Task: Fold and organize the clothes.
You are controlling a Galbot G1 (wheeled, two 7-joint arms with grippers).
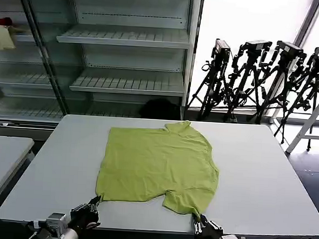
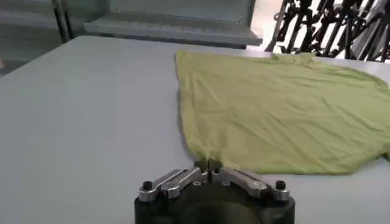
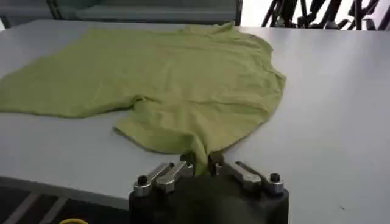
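Observation:
The lime-green shirt [image 1: 159, 165] lies spread flat on the white table [image 1: 264, 180], collar toward the right. My left gripper [image 1: 96, 201] sits at the table's near edge, shut on the shirt's near left corner [image 2: 206, 159]. At the near right, my right gripper [image 1: 199, 222] is shut on the shirt's sleeve, and green fabric [image 3: 200, 153] bunches between its fingers. The shirt [image 2: 280, 109] stretches away from the left gripper [image 2: 208, 165]; in the right wrist view the cloth [image 3: 183, 85] spreads out beyond the right gripper [image 3: 201, 161].
A second white table [image 1: 0, 158] stands to the left. Glass-fronted shelving [image 1: 126, 41] runs behind the table, with a cream and red bundle [image 1: 2, 34] on a far-left shelf. Black tripods [image 1: 259, 77] stand at the back right beside a white stand [image 1: 317, 113].

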